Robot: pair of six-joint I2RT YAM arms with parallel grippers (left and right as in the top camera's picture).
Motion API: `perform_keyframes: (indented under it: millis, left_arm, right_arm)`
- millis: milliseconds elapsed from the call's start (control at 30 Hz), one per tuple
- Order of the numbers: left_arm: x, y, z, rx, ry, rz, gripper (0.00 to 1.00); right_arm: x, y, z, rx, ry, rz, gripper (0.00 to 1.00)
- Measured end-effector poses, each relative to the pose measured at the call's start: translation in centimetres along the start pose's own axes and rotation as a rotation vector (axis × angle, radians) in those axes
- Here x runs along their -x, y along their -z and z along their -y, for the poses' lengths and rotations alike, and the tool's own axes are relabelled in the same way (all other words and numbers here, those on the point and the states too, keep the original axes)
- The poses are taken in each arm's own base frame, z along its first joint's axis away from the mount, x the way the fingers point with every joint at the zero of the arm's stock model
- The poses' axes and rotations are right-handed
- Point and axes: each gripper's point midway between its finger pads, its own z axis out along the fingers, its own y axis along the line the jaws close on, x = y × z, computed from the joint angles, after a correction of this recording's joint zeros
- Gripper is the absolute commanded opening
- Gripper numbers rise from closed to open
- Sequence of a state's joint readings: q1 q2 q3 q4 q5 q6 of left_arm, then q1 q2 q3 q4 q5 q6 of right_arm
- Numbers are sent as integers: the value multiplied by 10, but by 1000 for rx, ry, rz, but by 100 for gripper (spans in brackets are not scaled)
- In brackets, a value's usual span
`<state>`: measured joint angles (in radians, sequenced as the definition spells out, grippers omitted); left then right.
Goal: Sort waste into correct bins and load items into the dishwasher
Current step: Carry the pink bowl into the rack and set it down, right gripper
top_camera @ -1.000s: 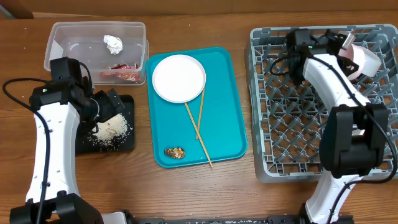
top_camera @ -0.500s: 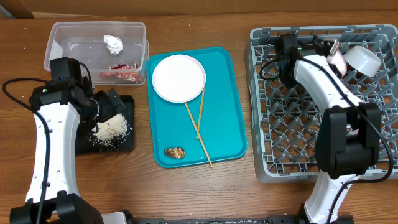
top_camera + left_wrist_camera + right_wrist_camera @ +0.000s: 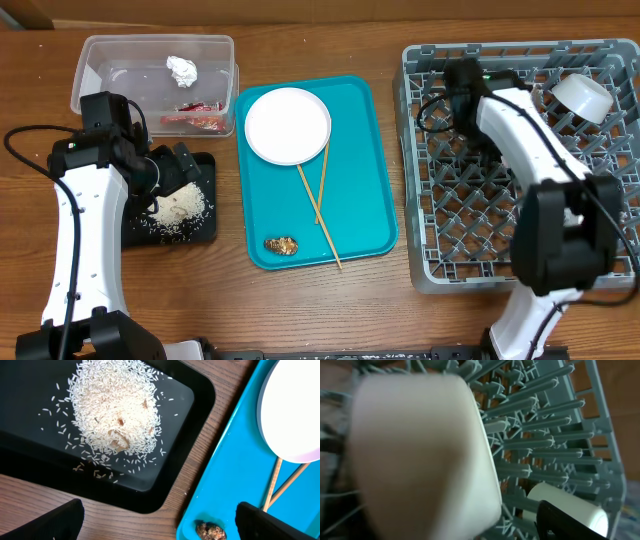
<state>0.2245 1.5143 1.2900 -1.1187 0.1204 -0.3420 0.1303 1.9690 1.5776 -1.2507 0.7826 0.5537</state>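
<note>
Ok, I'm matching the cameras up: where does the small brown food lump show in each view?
Overhead: the brown food lump lies on the teal tray, near its lower-left corner.
Left wrist: at the bottom edge, right of centre, on the tray.
Right wrist: not in it.
Shared landmark: the chopsticks below the white plate, in overhead and left wrist.

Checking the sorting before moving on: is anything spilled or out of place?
No spill: the rice lies wholly inside the black tray, with some grains scattered. The brown food lump, white plate and two chopsticks sit unsorted on the teal tray.
</note>
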Motion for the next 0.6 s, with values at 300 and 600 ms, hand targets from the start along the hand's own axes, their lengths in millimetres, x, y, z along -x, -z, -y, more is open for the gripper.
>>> perform_keyframes:
  millis: [300, 600]
  left_arm:
    - [0, 0, 0, 0, 0, 0, 100]
    - [0, 0, 0, 0, 0, 0, 100]
  right_arm:
    - [7, 93, 3, 485, -61, 11, 99]
    - [-59, 174, -70, 918, 278, -118, 98]
